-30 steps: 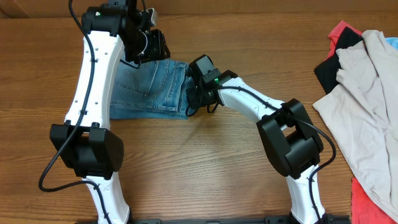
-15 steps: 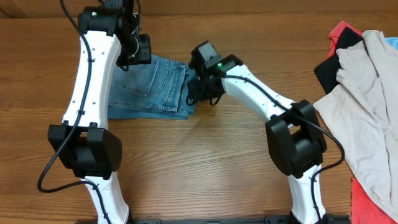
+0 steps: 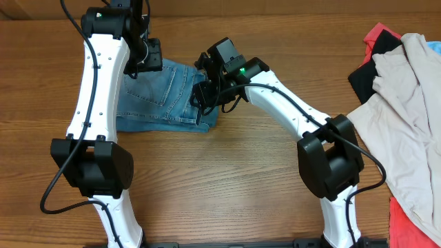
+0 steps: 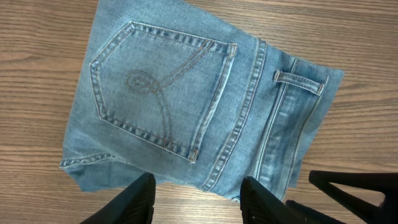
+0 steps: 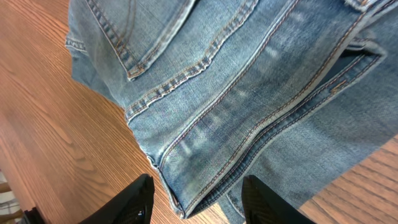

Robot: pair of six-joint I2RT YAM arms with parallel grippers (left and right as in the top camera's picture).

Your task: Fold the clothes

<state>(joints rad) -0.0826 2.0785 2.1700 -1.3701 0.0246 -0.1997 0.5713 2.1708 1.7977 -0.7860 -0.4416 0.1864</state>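
Note:
The clothes (image 3: 165, 96), light blue denim jeans, lie folded into a compact rectangle on the wooden table, back left of centre. The left wrist view shows their stitched back pocket (image 4: 165, 93) and belt loop (image 4: 300, 81). My left gripper (image 3: 146, 60) hovers at the back edge of the jeans; its jaws (image 4: 198, 200) stand open over bare wood, holding nothing. My right gripper (image 3: 205, 88) hangs over the jeans' right folded edge. In the right wrist view the thick seamed fold (image 5: 249, 149) runs down between its open fingers (image 5: 199, 204), which do not pinch it.
A heap of other garments lies at the table's right side: a beige one (image 3: 406, 110) on top, black cloth (image 3: 362, 79) and red cloth (image 3: 410, 220) beneath. Bare wood surrounds the jeans in front and to the right.
The right gripper has moved back and left over the jeans' right edge and its jaws have widened. The left arm has shifted a little left.

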